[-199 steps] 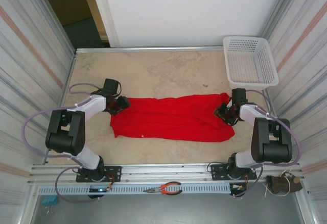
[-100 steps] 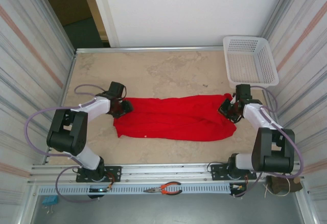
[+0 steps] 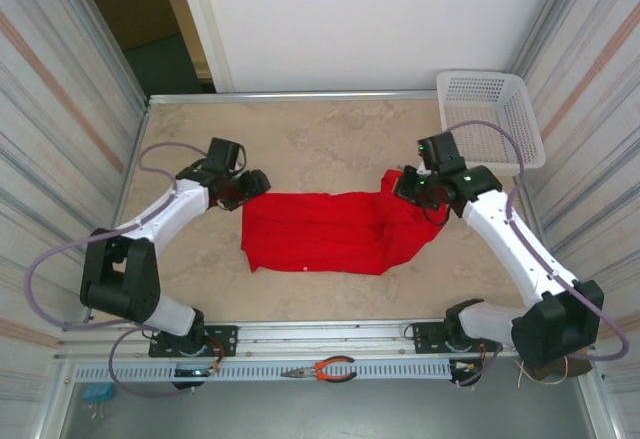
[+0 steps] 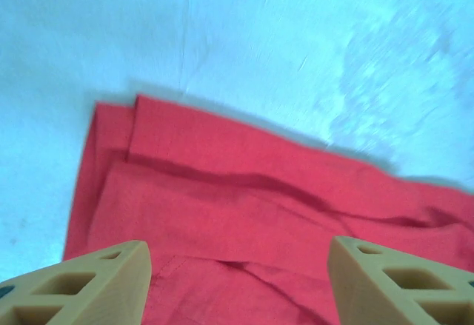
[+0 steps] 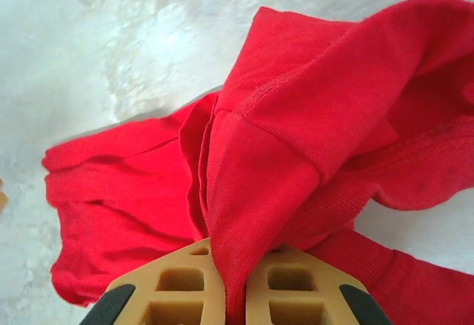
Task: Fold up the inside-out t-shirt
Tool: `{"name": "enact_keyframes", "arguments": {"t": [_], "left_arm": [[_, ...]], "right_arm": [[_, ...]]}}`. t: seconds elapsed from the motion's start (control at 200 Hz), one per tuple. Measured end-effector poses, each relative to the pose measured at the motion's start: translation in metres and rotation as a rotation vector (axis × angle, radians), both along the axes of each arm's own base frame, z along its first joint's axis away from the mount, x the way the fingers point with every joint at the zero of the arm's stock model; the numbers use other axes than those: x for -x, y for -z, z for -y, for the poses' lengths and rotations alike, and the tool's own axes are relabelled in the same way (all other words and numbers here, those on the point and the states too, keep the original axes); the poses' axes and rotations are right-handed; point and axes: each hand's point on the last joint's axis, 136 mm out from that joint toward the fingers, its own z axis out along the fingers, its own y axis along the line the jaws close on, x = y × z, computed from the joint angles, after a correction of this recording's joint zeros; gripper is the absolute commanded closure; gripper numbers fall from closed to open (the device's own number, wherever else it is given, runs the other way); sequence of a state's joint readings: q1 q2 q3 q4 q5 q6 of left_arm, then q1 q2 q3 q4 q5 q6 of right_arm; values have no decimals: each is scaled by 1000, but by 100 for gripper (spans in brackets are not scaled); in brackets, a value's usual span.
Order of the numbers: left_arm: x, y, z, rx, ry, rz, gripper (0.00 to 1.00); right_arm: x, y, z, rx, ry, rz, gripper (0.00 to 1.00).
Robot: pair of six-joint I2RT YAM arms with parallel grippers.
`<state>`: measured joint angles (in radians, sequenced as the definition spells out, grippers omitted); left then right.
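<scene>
1. Beige stone-look table (image 3: 330,129) is taking up the floor of a booth with corrugated side panels. One table, counted.
2. Two arms are reaching in from the near rail: left arm (image 3: 175,209) and right arm (image 3: 505,234).
3. One inside-out t-shirt (image 3: 320,234) is lying across the middle of the table as a long red band between the two grippers. Its right end is lifting off the surface.
4. One white basket (image 3: 488,119) is sitting at the far right corner, apart from the cloth.
5. Right gripper (image 3: 408,187) is clamping a bunched ridge of the shirt's right end. In the wrist view the fingers (image 5: 185,288) are pressing together with red cloth squeezed between them.
6. Left gripper (image 3: 250,185) is hovering just over the shirt's far left corner. Its jaws are standing apart, with nothing between them but cloth lying flat below.
7. Step in hand, as I am reading it: folding the right end over toward the left.
   - The pinched end wants carrying low and level, so the layers do not twist.
   - The left fingers could be pinning the left edge, to stop the whole band from sliding.
   - Letting go is best saved until the edges are lining up.
8. One pair of pliers (image 3: 322,369) is resting on the near rail.
</scene>
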<state>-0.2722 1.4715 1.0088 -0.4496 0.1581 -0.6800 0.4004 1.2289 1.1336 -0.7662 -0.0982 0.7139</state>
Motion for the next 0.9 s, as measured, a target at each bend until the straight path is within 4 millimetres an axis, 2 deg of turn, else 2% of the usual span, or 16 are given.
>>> {"name": "enact_keyframes", "arguments": {"t": [0.07, 0.281, 0.421, 0.571, 0.616, 0.636, 0.661, 0.691, 0.792, 0.862, 0.902], "left_arm": [[-6, -8, -12, 25, -24, 14, 35], [-11, -7, -51, 67, -93, -9, 35], [-17, -5, -71, 82, -130, -16, 35], [-20, 0, -82, 103, -146, -28, 35], [-21, 1, -84, 108, -150, -32, 35], [-22, 2, -86, 111, -152, -34, 35], [-23, 2, -87, 113, -154, -35, 35], [-23, 2, -89, 116, -157, -36, 35], [-27, 1, -97, 124, -168, -30, 35], [-32, -5, -105, 128, -176, -11, 35], [-34, -9, -108, 128, -181, 0, 35]], "right_arm": [[1, -8, -26, 20, -49, 9, 100], [6, -12, -108, 83, -164, 9, 100], [10, 2, -167, 117, -215, -4, 100], [13, 29, -227, 137, -244, -33, 100], [13, 39, -244, 134, -252, -39, 74], [13, 45, -255, 126, -262, -49, 59], [13, 51, -266, 117, -273, -55, 47], [13, 58, -280, 106, -293, -67, 38], [14, 70, -323, 63, -365, -78, 23], [17, 67, -333, 54, -411, -65, 19], [21, 59, -333, 48, -432, -55, 18]]}}
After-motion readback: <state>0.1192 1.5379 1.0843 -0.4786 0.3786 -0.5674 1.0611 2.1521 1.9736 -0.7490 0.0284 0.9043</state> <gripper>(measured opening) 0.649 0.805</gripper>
